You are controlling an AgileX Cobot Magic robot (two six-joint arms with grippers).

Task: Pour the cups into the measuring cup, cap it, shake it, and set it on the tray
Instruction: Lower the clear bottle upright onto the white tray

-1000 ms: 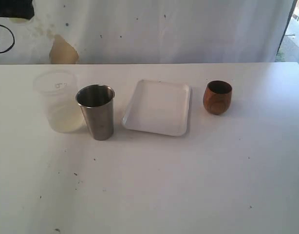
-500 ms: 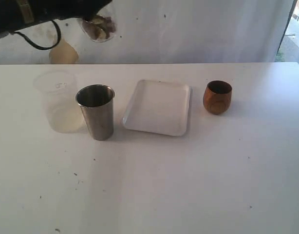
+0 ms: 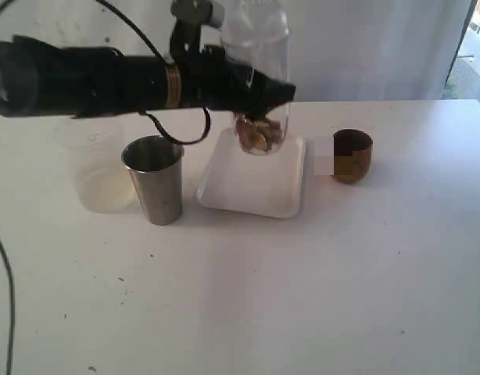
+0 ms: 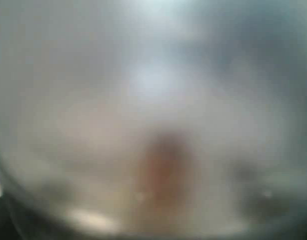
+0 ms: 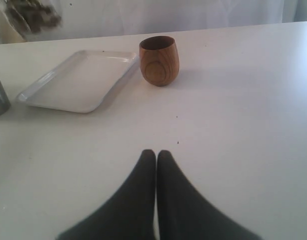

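Exterior view: the white table (image 3: 302,297) held only vessels a second ago; now the left arm (image 3: 84,78) spans it from the left. Its left gripper (image 3: 267,92) clasps the measuring cup (image 3: 259,55), jaws wide round the clear wall. Brown pieces (image 3: 256,134) lie in the base. It hangs above the tray (image 3: 248,191), not touching. Capped or not: cannot tell. Steel tumbler (image 3: 154,180) and wooden cup (image 3: 351,156) stand either side of the tray, unmoved. The right gripper (image 5: 156,155) is pinched closed, empty. Judgement: shaking likely done; set-down remains.
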